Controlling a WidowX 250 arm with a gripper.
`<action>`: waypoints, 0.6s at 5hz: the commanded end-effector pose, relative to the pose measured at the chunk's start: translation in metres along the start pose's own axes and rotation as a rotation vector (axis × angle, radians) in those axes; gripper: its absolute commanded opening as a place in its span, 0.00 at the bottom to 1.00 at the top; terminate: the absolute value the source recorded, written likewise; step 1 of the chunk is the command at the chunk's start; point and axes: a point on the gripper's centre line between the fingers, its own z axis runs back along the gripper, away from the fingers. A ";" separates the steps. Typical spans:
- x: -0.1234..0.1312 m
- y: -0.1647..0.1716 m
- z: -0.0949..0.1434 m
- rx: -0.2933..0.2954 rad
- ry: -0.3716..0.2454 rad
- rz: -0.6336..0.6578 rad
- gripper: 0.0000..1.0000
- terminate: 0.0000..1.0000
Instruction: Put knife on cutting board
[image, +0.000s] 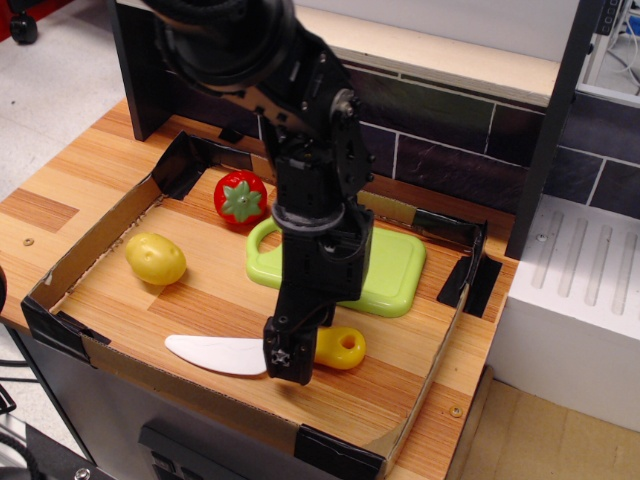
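The knife (218, 354) lies flat on the wooden floor of the box near its front wall, with the white blade pointing left and the yellow handle (342, 348) pointing right. My gripper (287, 358) is down over the knife where the blade meets the handle. Its near finger (286, 350) stands in front of the knife and hides that part. The jaws look open astride the knife, and the knife rests on the wood. The light green cutting board (392, 268) lies behind the gripper toward the back right, partly hidden by my arm.
A red toy tomato (240, 197) sits at the back left, next to the board's loop handle. A yellow toy potato (155, 258) lies at the left. Low cardboard walls (95, 235) with black taped corners ring the work area. A dark tiled wall stands behind.
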 end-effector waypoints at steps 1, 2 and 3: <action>-0.004 -0.001 -0.008 -0.005 0.006 0.035 0.00 0.00; -0.005 -0.002 -0.012 0.007 0.012 0.033 0.00 0.00; -0.008 -0.007 -0.001 0.003 -0.011 0.021 0.00 0.00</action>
